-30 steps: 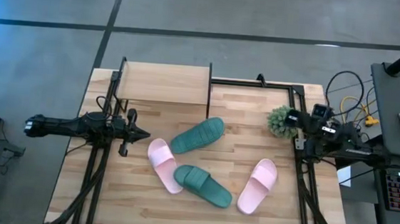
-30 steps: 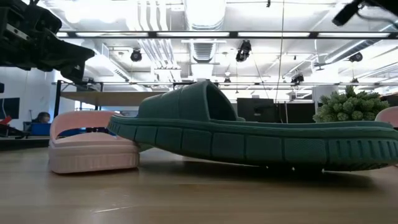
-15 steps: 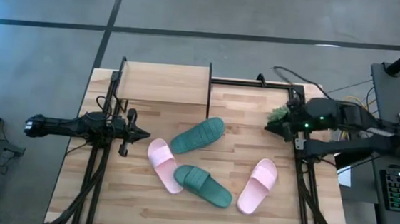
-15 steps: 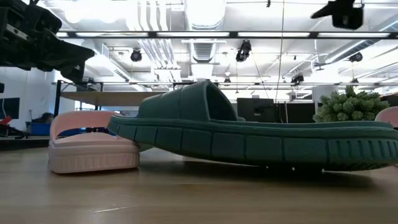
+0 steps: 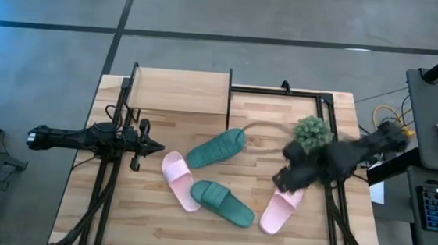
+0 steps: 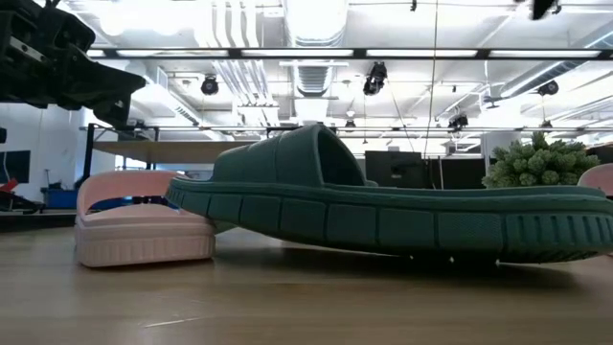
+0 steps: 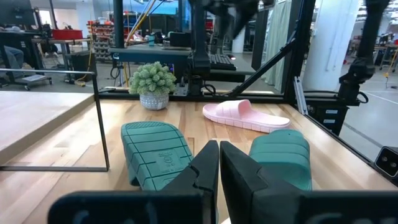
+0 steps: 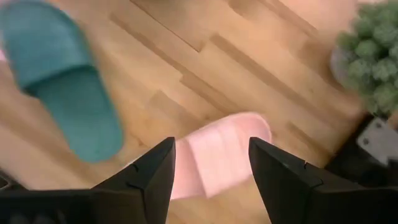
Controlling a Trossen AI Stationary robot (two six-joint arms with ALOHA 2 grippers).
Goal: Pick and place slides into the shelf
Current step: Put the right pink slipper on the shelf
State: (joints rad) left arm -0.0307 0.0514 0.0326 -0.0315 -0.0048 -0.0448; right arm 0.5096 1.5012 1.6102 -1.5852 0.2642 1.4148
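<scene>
- Right arm swung in from the right edge of the high view since the earlier frames; right gripper now sat over the table right of centre, above the strap end of the right-hand pink slide. Everything else stayed put.
- Left gripper waited at mid-left of the high view, tips just left of the left pink slide; in its wrist view the fingers were pressed together, holding nothing.
- Shelf stood at upper left of the table in the high view, top board bare of slides.
- Left pink slide lay below centre-left, its lower end touching the lower green slide.
- Upper green slide lay diagonally at centre, just below and right of the shelf.
- Low view: the lower green slide filled the middle of the frame, a pink slide at left touching its end.
- Right wrist view: fingers part open, with a pink slide between them below and a green slide at upper left; nothing gripped.
- Potted plant stood at upper right of the table, just above the right arm.
</scene>
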